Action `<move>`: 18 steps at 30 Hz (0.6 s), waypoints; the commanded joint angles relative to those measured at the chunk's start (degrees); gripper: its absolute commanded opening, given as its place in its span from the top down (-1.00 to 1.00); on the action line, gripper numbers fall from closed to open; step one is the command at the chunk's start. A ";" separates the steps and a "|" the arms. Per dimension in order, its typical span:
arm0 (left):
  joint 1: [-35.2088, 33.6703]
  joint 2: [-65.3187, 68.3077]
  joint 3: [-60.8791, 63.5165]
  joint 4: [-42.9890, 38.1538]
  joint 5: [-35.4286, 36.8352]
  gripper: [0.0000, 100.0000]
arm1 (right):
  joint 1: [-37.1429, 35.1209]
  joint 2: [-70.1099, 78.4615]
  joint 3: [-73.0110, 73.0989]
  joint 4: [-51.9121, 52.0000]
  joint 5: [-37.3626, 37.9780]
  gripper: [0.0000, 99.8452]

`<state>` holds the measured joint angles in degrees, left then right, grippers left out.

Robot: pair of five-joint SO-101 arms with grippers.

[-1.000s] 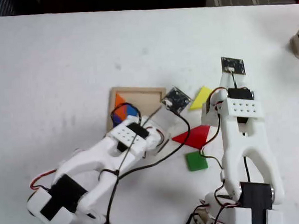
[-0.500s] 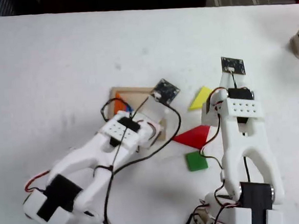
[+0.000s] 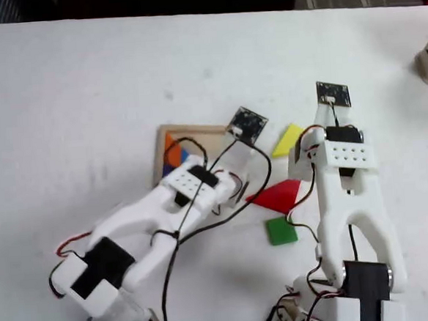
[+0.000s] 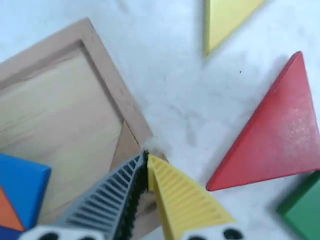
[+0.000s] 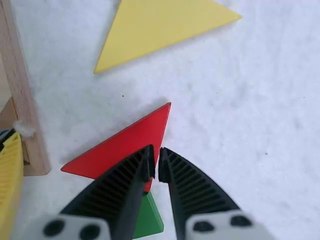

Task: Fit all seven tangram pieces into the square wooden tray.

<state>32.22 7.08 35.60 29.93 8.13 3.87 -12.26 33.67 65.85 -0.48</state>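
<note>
Right at the corner of the wooden tray (image 4: 107, 75), the left gripper (image 4: 146, 162) has its jaws pressed together on nothing, tips down at the rim. Danger here: a push from that spot could shove the whole tray and jostle the blue piece (image 4: 20, 185) and orange piece (image 4: 7, 215) lying inside. The left arm stretches forward and low across the table. The right gripper (image 5: 155, 156) hangs all but closed and empty above the red triangle (image 5: 125, 145). The yellow triangle (image 5: 160, 30) and green piece (image 5: 147, 220) lie loose outside the tray.
</note>
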 commanded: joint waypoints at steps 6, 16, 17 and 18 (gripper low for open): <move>-2.51 0.13 -4.31 10.81 -3.43 0.96 | -0.57 -2.51 -0.18 -0.84 0.88 0.96; -7.69 -3.82 -4.31 13.10 -5.45 0.96 | -0.57 -2.51 -0.18 -0.84 0.88 0.96; -7.52 -4.26 -4.31 13.10 -5.45 0.96 | -0.57 -2.51 -0.18 -0.84 0.88 0.96; -7.25 -4.70 -4.31 13.10 -5.45 0.96 | -0.57 -2.51 -0.18 -0.84 0.88 0.96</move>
<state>25.80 6.11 32.26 42.59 3.38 3.87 -12.26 33.67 65.85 -0.40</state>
